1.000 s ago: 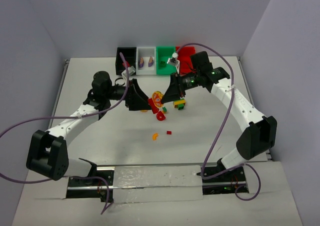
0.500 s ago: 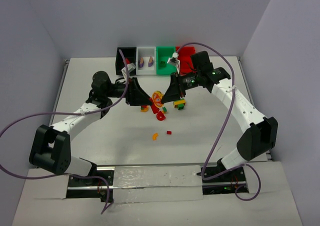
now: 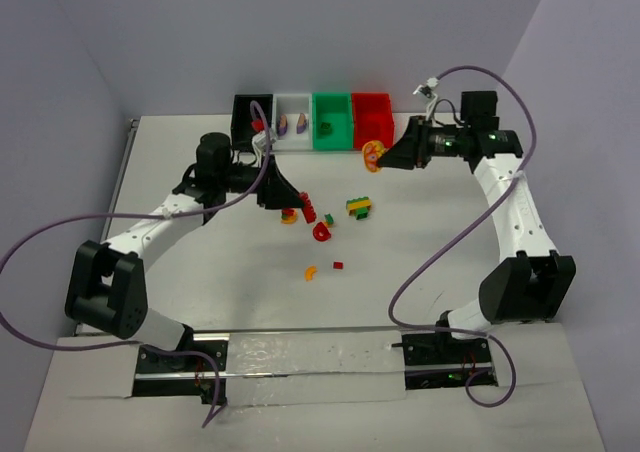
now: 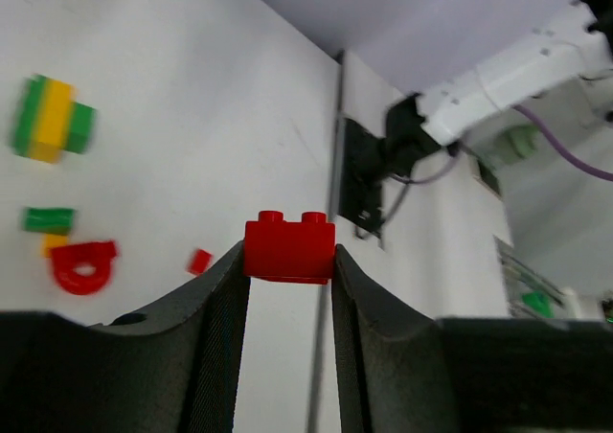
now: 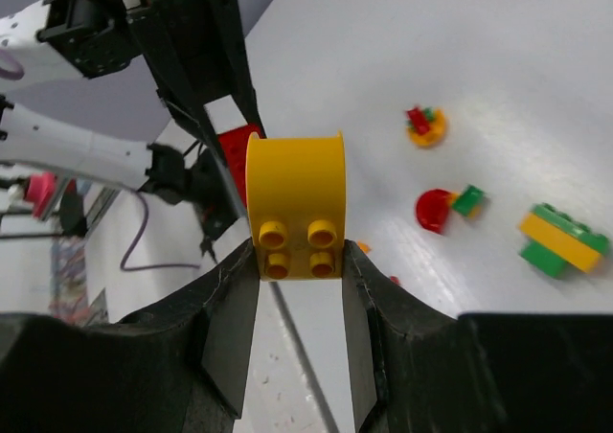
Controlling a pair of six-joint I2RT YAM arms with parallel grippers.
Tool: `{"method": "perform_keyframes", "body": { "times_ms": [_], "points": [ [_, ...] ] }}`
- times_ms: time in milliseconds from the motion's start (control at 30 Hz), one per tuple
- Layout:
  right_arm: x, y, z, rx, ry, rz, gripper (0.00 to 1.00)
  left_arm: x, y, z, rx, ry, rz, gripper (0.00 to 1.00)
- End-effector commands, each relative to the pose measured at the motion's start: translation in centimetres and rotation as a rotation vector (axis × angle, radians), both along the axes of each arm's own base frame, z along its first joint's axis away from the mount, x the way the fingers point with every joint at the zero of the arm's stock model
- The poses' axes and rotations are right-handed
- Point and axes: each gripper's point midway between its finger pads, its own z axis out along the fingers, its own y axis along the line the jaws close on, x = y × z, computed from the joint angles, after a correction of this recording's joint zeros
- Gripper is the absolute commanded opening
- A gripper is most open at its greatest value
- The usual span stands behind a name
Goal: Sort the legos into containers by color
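A second ago both grippers met over one stack mid-table. Now they are well apart, so the stack is split by colour. The left gripper (image 4: 287, 278) is clamped partway shut on a red brick (image 4: 288, 246), high over the table near the green-yellow stack (image 3: 359, 207). The right gripper (image 5: 297, 261) pinches a yellow piece (image 5: 295, 193) and has swung back, close to the red bin (image 3: 372, 140). Each piece can now go to its own bin.

At the far edge:
- The black bin (image 3: 243, 112) has unclear contents.
- The white bin (image 3: 294, 144) holds two purple pieces (image 3: 284, 124).
- The green bin (image 3: 331, 144) holds a green piece (image 3: 326, 127).
- The red bin looks empty.
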Motion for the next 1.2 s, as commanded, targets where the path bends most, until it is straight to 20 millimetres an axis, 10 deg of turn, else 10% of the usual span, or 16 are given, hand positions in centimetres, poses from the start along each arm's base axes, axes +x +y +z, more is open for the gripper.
{"method": "perform_keyframes", "body": {
  "times_ms": [0, 200, 567, 1000, 1167],
  "points": [
    [0.9, -5.0, 1.9, -0.066, -0.099, -0.185, 0.00, 9.5, -1.4, 1.7, 0.109, -0.264, 0.314, 0.00],
    [2.4, -10.3, -0.7, -0.189, -0.055, -0.459, 0.00, 22.8, -7.8, 4.7, 0.151, -0.477, 0.655, 0.00],
    [1.5, -11.9, -2.5, -0.257, -0.019, -0.546, 0.00, 33.1, -14.5, 1.2, 0.112, -0.768, 0.908, 0.00],
    [1.1, -11.6, -3.6, -0.253, 0.016, -0.537, 0.00, 34.0, -17.5, -1.8, -0.004, -0.937, 0.879, 0.14],
    [1.3, -11.4, -3.8, -0.240, 0.024, -0.529, 0.00, 33.8, -17.6, -1.2, -0.037, -0.927, 0.885, 0.60]
  ]
}}
